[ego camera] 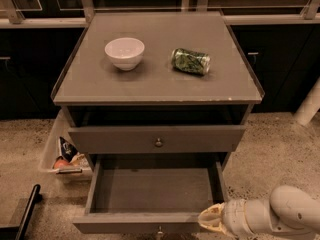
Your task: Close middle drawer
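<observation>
The middle drawer (150,189) is pulled far out of the grey-brown cabinet and is empty inside. Its low front panel (135,223) runs along the bottom edge of the view, with a small brass knob (159,230) at its centre. My gripper (211,219) comes in from the lower right on a white arm (280,216). It is at the right end of the drawer's front panel, at or just in front of it; I cannot tell whether it touches.
The top drawer (158,139), with a taller front, stands slightly out above. On the cabinet top (155,84) are a white bowl (124,52) and a green can (190,61) lying on its side. A bin with snacks (62,159) is left of the cabinet, and a black bar (27,209) at lower left.
</observation>
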### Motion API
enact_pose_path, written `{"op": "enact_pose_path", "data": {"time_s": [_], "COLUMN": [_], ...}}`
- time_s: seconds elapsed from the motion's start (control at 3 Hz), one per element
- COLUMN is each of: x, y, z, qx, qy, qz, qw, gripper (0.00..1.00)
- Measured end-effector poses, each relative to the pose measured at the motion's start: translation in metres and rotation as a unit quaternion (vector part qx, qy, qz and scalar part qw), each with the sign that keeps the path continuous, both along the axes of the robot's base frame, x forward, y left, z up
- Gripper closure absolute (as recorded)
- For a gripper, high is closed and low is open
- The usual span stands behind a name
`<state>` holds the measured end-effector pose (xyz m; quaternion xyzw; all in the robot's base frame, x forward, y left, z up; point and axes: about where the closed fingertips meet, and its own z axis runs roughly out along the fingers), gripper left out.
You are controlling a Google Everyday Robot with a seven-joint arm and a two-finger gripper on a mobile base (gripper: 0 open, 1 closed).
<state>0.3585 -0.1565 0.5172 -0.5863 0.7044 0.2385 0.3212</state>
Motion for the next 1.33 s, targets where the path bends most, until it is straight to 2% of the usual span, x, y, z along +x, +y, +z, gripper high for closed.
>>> {"op": "enact_pose_path", "data": {"time_s": [0.33,0.67,1.33], "x": [-0.007,-0.009,-0.001], "y": [0.003,0.001,-0.006], "z": [-0.031,-0.061,-0.093], "qx": [-0.018,-0.023,-0.035], "qy": [-0.004,-0.002,-0.007], "qz": [0.013,0.012,0.005], "qw": [0.9997,0.9997,0.9994], "gripper": [1.00,1.00,1.00]}}
